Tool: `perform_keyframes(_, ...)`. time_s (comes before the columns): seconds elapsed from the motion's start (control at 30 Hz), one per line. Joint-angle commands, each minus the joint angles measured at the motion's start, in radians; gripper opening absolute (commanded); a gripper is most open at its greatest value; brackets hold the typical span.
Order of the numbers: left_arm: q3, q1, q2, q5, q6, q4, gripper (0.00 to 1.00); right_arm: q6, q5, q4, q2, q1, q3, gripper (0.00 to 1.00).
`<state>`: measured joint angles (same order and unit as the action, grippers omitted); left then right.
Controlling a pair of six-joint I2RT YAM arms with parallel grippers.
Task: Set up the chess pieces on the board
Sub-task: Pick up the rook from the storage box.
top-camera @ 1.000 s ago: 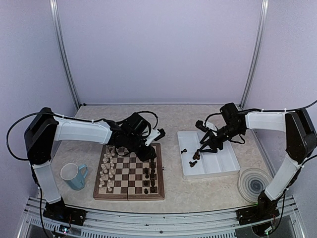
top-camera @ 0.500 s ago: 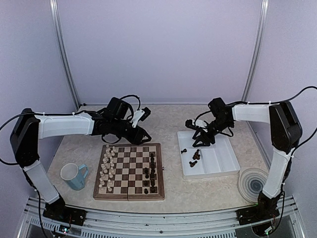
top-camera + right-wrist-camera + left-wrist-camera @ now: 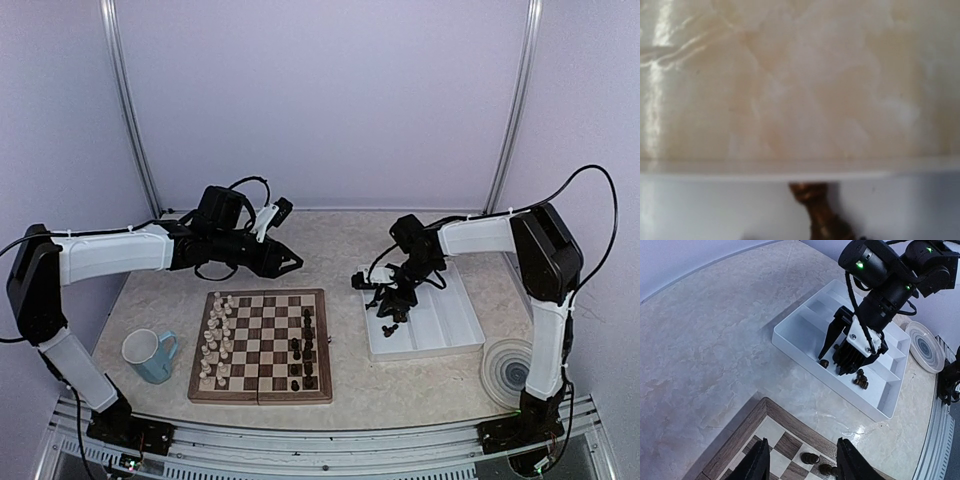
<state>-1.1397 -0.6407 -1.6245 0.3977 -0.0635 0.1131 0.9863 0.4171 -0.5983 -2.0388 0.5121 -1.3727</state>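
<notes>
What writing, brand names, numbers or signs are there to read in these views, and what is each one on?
No text can be read in any view.
The board: no letters or numbers visible on its border.
The blue mug: plain on the side that shows.
The white tray and the round ringed disc: no markings.
The right arm: only green lights, no readable label.

Right wrist view blurred; chess piece (image 3: pixel 815 210) cut by bottom edge; board (image 3: pixel 736 440) out of frame.

Lilac walls (image 3: pixel 320 100) w/ beige marbled tabletop (image 3: pixel 330 240)
</notes>
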Motion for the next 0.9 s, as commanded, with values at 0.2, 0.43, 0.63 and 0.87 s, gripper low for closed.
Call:
perform_keyframes(0.2, 0.01, 0.004, -0.001, 0.033, -0.016, -0.018, 0.46, 0.045, -0.021, -0.026, -0.068, 0.029, -0.043, 0.38)
perform_keyframes(0.43, 0.009, -0.004, -0.006, 0.038, -0.018, -0.017, 0.47, 0.042, -0.006, -0.043, -0.06, 0.029, -0.032, 0.21)
perform_keyframes(0.63, 0.017, -0.013, 0.005, 0.021, -0.019, -0.033, 0.46, 0.006, 0.009, -0.037, 0.031, 0.007, 0.023, 0.13)
perform_keyframes(0.87, 0.055, -0.084, 0.093, -0.142, -0.101, -0.172, 0.48, -0.229, 0.207, 0.014, 0.215, -0.062, 0.046, 0.11)
